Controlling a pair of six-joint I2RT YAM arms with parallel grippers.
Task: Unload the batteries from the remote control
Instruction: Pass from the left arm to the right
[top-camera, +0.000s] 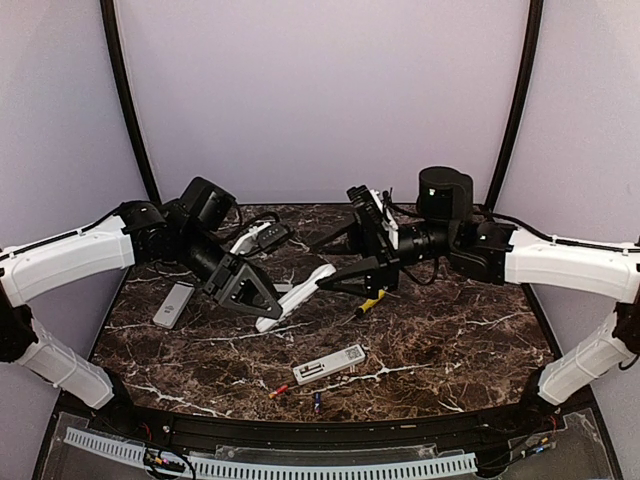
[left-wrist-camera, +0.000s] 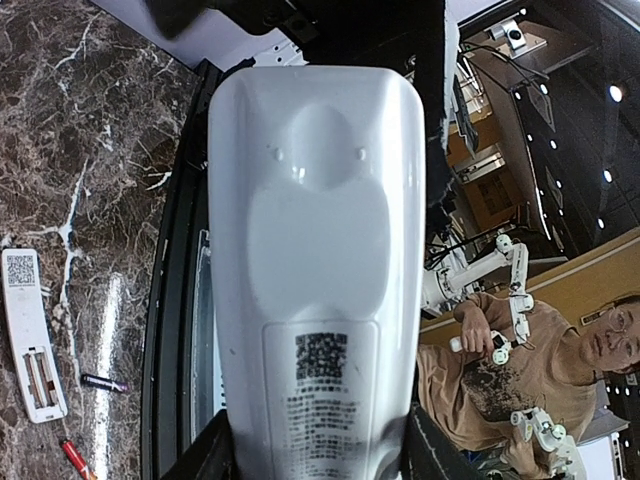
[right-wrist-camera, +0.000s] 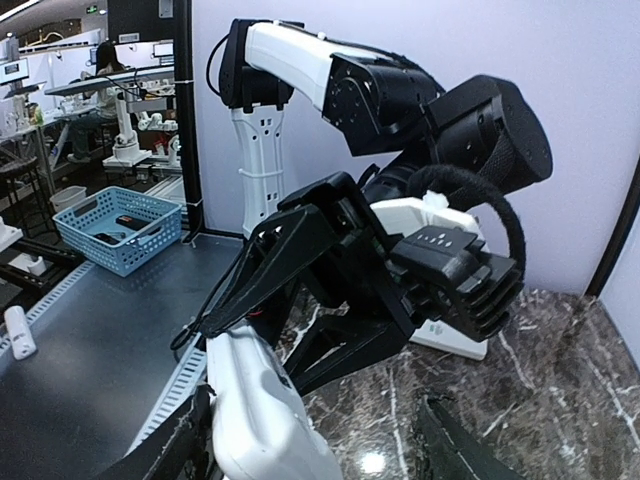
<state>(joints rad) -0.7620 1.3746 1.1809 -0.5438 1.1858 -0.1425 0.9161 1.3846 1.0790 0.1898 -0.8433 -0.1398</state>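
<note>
L gripper clamped on white remote, R gripper jaws apart astride its free end; we shd hold L steady, close R square & slow, avoid twisting.

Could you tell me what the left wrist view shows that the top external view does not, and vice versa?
Only the left wrist view shows the QR label on the back of the held white remote and a person in the background. Only the top external view shows the gray remote and the yellow-handled screwdriver. Both show the held white remote, the opened remote, the red battery and the dark battery.
</note>
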